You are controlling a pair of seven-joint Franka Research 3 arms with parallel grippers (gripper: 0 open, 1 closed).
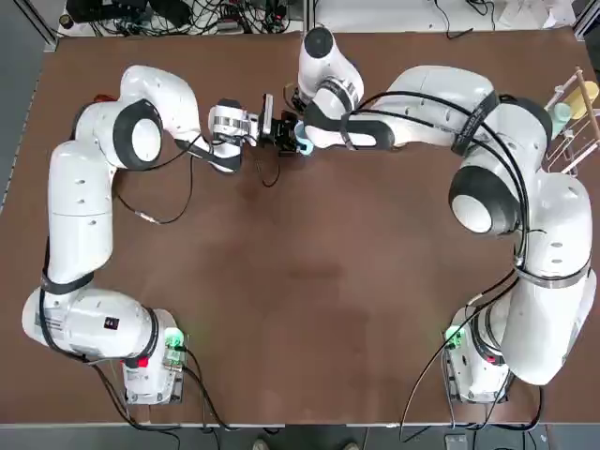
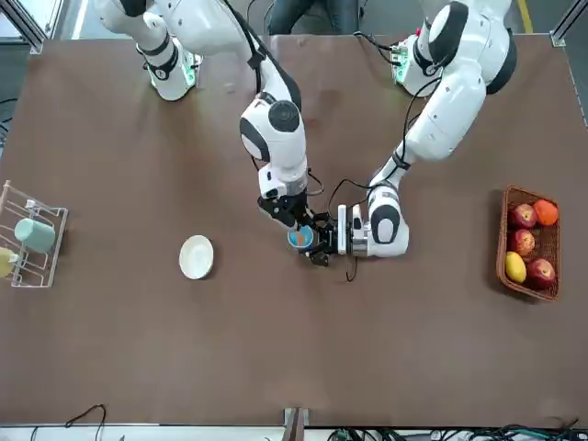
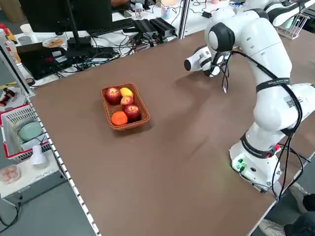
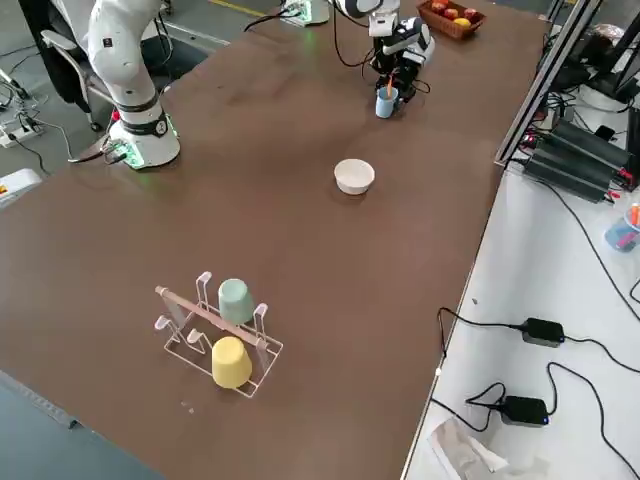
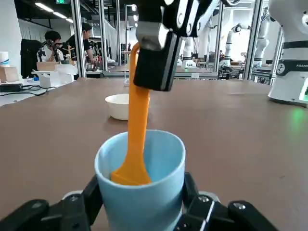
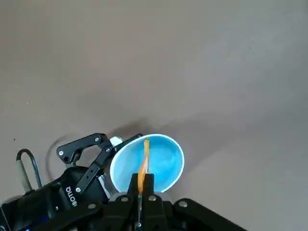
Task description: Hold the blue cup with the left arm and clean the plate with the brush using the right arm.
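The right end effector [image 5: 156,53] holds the brush [image 5: 134,139] inside the blue cup [image 5: 142,192].

— What do the arms look like?
— The left arm [image 1: 80,202] and the right arm [image 1: 511,202] are glossy white, rounded shells with black joint bands and loose black cables.
— And the bases?
— Green lights glow there; the left one shows red too.
— The hands?
— The left hand [image 5: 139,214] is black, with linked fingers.
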